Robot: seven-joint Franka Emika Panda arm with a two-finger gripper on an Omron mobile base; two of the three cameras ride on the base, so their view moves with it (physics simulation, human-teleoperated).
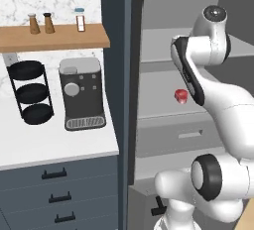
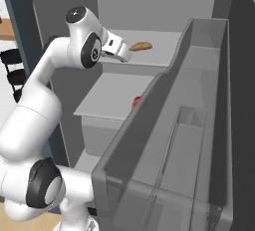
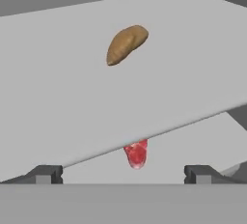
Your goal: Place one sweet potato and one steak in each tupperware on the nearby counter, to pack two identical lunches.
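The white arm's two-finger gripper (image 3: 123,174) is hovering inside the open grey fridge, its dark fingertips (image 3: 46,174) standing wide apart and holding nothing. Ahead of it, a brown oblong sweet potato (image 3: 126,43) is lying on the upper grey shelf (image 3: 58,97), well apart from the fingers. A red raw steak (image 3: 136,153) is peeking out just below that shelf's front edge, sitting on the lower shelf (image 1: 158,92).

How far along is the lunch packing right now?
Nothing looks packed. The open gripper holds nothing and faces the fridge shelves: a sweet potato on the upper shelf, a steak below. All picking and placing into tupperware remains.
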